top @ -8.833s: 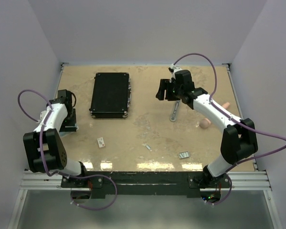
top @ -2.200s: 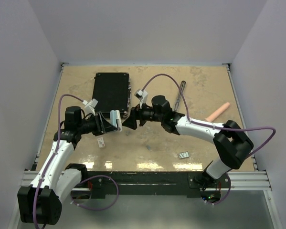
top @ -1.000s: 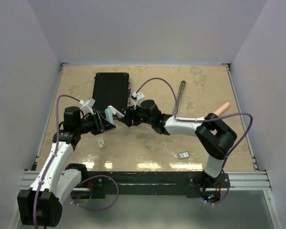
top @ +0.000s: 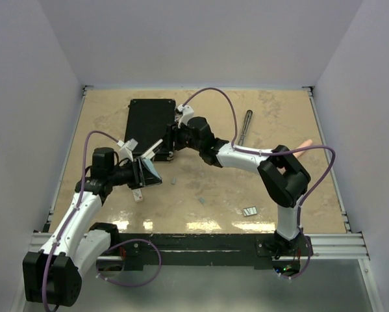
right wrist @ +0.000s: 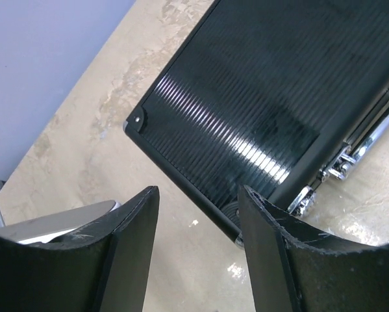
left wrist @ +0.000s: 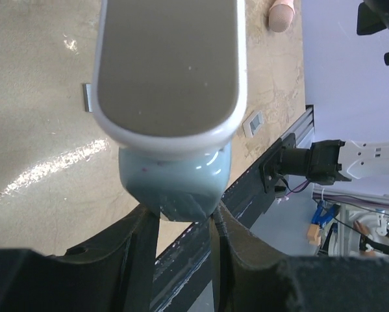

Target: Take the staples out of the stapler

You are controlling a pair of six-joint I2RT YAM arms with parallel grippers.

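My left gripper (top: 139,173) is shut on the stapler (top: 147,170), a pale blue body with a grey oval top, held above the table; the left wrist view shows both fingers clamped on its blue end (left wrist: 175,188). A thin grey part (top: 154,147) sticks up from it toward my right gripper (top: 171,140), which is open and empty at the black case's near right corner. A slim grey dark-tipped bar (top: 245,127) lies at the back right. Staples lie loose: a strip (top: 200,200), a block (top: 249,210) and a bit (top: 173,181).
The flat black case (top: 150,127) lies at the back left and fills the right wrist view (right wrist: 265,97). A small white tile (top: 138,194) lies under the left gripper. A pink cylinder (top: 301,147) lies at the right, behind the right arm.
My right gripper has pulled back from the stapler toward the black case, open. A thin grey part now stands up from the held stapler. The left gripper has turned a lot.
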